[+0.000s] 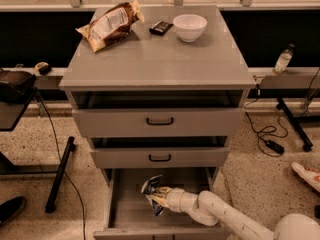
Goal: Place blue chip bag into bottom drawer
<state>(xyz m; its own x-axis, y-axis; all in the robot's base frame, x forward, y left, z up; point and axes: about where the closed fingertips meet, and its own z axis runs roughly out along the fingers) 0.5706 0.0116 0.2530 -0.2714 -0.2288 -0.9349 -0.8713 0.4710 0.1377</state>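
— Where is your gripper in the camera view?
— You see the gripper (159, 199) inside the open bottom drawer (125, 206), near its middle, the fingers opening around the blue chip bag (151, 186).
— And the bag?
— It stands upright between the fingers, above the grey drawer floor. If it touches the floor, I cannot tell.

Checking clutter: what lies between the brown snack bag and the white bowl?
A small dark packet, seen in the camera view. The gripper is releasing the blue chip bag inside the bottom drawer.
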